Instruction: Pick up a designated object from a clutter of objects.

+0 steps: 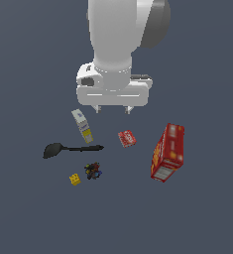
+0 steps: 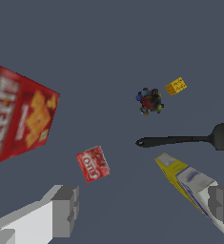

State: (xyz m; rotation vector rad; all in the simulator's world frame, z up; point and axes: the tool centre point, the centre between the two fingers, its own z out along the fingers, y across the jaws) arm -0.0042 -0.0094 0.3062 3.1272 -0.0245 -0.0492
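Observation:
The small flat red box [image 1: 127, 138] with white lettering lies on the grey floor near the middle of the clutter; it also shows in the wrist view [image 2: 92, 163]. My gripper [image 1: 113, 109] hangs open and empty above the floor, behind the small red box in the exterior view. In the wrist view its two fingers [image 2: 61, 211] stand wide apart, with the small red box just beyond the gap between them.
A tall red-and-yellow carton [image 1: 167, 152] stands at the exterior view's right. A white-and-yellow narrow box [image 1: 82, 125], a black spoon [image 1: 71, 149], a dark multicoloured lump [image 1: 93, 171] and a yellow block [image 1: 75, 179] lie at the exterior view's left.

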